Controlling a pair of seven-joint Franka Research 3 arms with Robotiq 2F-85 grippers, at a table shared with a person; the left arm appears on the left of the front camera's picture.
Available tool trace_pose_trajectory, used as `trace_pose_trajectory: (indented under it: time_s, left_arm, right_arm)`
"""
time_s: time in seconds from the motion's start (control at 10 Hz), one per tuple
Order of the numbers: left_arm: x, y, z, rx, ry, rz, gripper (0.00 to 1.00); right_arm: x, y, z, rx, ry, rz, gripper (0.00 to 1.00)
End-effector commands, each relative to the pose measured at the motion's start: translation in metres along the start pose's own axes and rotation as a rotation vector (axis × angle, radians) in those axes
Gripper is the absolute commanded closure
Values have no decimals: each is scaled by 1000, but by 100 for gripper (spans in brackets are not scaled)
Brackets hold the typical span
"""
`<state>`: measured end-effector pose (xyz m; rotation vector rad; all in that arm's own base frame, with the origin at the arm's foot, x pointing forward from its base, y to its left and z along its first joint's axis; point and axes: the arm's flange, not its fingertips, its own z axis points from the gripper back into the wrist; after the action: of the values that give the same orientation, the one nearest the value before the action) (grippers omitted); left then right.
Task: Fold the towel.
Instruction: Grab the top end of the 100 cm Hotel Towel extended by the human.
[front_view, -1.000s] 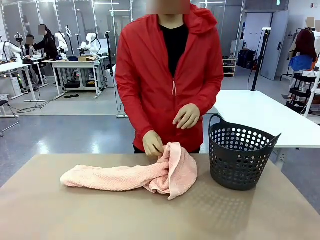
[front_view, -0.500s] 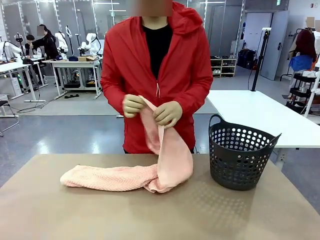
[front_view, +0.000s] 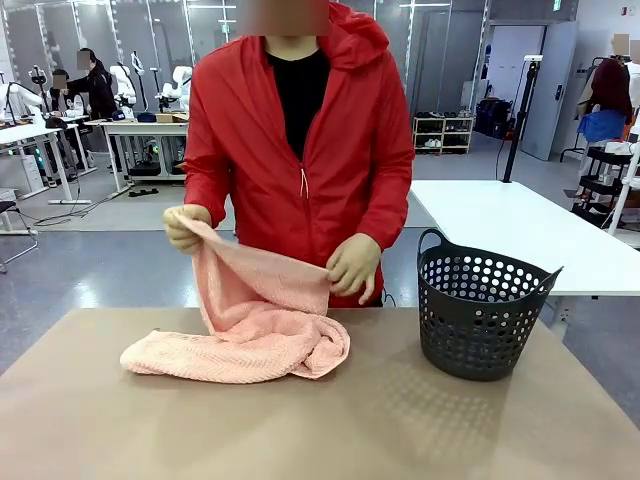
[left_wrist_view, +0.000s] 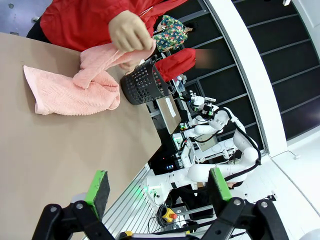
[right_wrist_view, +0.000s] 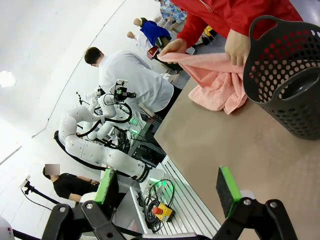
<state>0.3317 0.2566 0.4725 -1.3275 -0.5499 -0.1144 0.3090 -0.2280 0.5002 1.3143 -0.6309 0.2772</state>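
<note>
The towel (front_view: 250, 330) is bunched on the surface (front_view: 300, 430) near the dark basket (front_view: 480, 315), its top edge raised by the person's hands (front_view: 353, 265). The left robot hand (left_wrist_view: 159, 186) and the right robot hand (right_wrist_view: 168, 189) are seen released, well apart from it.

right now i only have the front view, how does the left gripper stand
observer: the left gripper is open and empty.
operator: and the right one
observer: the right gripper is open too, with nothing in it.
operator: is either one close to the towel
observer: no, both hang well back from the towel, toward the robot's side of the table.
</note>
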Motion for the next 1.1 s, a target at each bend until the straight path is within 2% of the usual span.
trace_pose_trajectory:
  time_s: [0.0, 1.0]
  left_arm:
    - [-1, 0, 1, -21, -1, -12, 0]
    - [-1, 0, 1, -21, -1, -12, 0]
  right_arm:
    - [1, -1, 0, 12, -10, 21, 0]
    - [1, -1, 0, 12, -10, 21, 0]
